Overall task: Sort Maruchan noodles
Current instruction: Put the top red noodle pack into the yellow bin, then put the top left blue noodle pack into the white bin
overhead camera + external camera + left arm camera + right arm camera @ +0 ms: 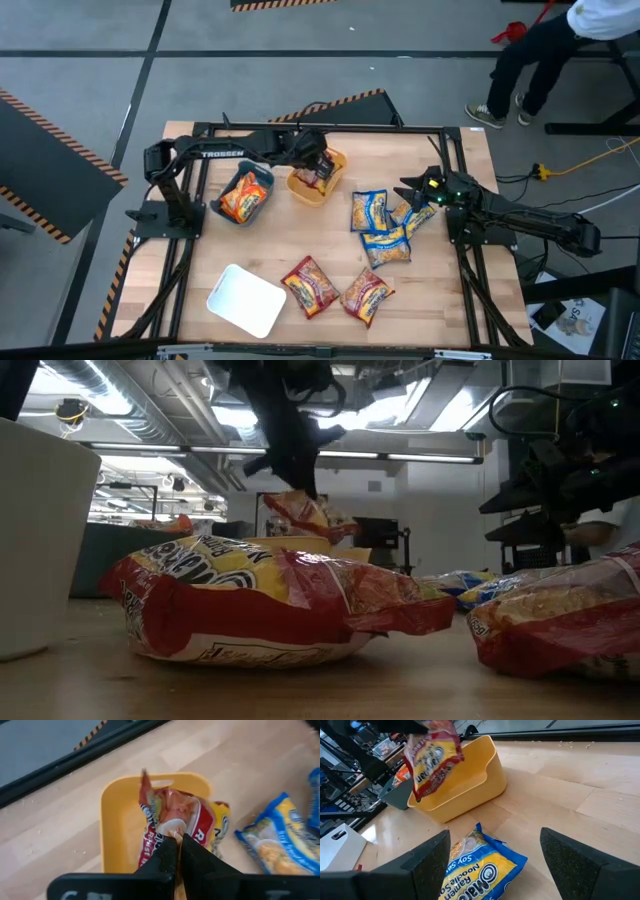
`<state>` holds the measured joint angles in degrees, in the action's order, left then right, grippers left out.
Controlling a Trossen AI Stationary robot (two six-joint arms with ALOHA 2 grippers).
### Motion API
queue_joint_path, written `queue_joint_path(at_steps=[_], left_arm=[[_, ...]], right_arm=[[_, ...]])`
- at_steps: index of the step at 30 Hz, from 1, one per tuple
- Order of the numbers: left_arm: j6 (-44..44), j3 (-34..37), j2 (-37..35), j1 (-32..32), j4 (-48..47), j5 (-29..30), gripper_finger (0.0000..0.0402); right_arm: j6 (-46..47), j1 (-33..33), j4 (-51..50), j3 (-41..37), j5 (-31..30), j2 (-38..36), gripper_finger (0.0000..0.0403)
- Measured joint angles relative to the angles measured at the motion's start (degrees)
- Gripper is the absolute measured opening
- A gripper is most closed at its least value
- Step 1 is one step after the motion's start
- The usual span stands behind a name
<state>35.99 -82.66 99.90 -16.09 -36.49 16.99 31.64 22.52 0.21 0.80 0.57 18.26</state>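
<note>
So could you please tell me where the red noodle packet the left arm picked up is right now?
The left tool holds the red packet pinched just above the yellow tray, toward the table's back, right of the teal tray.

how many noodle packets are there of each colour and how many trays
Red packets: 3, one held by the left gripper over the yellow tray, two on the table
Orange packets: 1, in the teal tray
Blue packets: 3
Trays: 3, teal, yellow, white
Total: 7 packets, 3 trays
</note>
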Motion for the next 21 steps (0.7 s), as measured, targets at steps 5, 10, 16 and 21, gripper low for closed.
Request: queue_joint_path(at_steps=[5, 10, 16, 21], left_arm=[[1.4, 4.0, 0.0, -1.2, 5.1, -3.6, 0.0026], [0.7, 7.8, 0.0, -1.3, 10.0, -3.0, 0.0070], [-0.7, 7.3, 0.0, -1.4, 13.6, -7.2, 0.0129], [-4.6, 5.8, 0.0, 0.7, 23.1, -16.8, 0.0168]], right_arm=[[-0.2, 0.0, 0.0, 0.0, -0.1, 0.0, 0.0294], [-0.5, 0.0, 0.0, 0.0, -0.1, 0.0, 0.0294], [-2.0, 0.0, 0.0, 0.0, -0.1, 0.0, 0.0294], [-4.0, 0.0, 0.0, 0.0, -0.1, 0.0, 0.0294]])
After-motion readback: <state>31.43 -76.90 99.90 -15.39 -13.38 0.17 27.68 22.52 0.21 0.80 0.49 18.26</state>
